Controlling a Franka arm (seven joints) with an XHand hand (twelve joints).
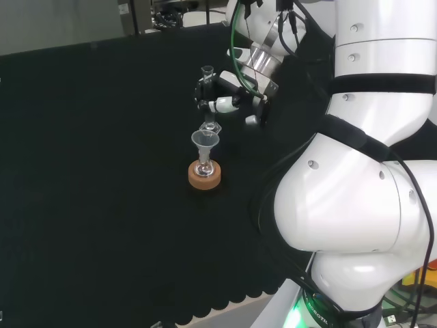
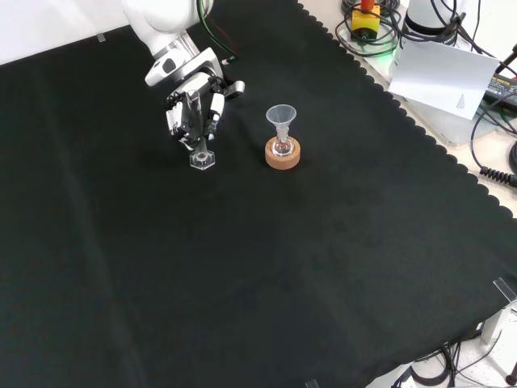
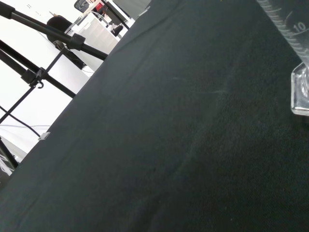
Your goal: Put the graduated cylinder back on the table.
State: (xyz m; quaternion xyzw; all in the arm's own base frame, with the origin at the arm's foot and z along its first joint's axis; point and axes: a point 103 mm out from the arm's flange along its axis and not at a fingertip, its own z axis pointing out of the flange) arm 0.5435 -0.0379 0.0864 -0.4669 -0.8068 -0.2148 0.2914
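Note:
A clear graduated cylinder (image 1: 207, 85) stands upright with its six-sided foot (image 2: 202, 159) at the black cloth; I cannot tell whether the foot touches it. The black and white hand (image 1: 229, 102) is shut on the cylinder's tube, fingers curled round it above the foot, as the front view also shows for the hand (image 2: 192, 111). In the wrist view the cylinder's printed scale (image 3: 286, 25) and a corner of the foot (image 3: 300, 94) are close to the cloth.
A small flask with a clear funnel (image 1: 205, 142) in its neck sits on a cork ring (image 1: 205, 177), just nearer than the cylinder in the head view and to its right in the front view, where the ring (image 2: 282, 153) shows. White paper (image 2: 440, 71) and cables lie beyond the cloth's scalloped edge.

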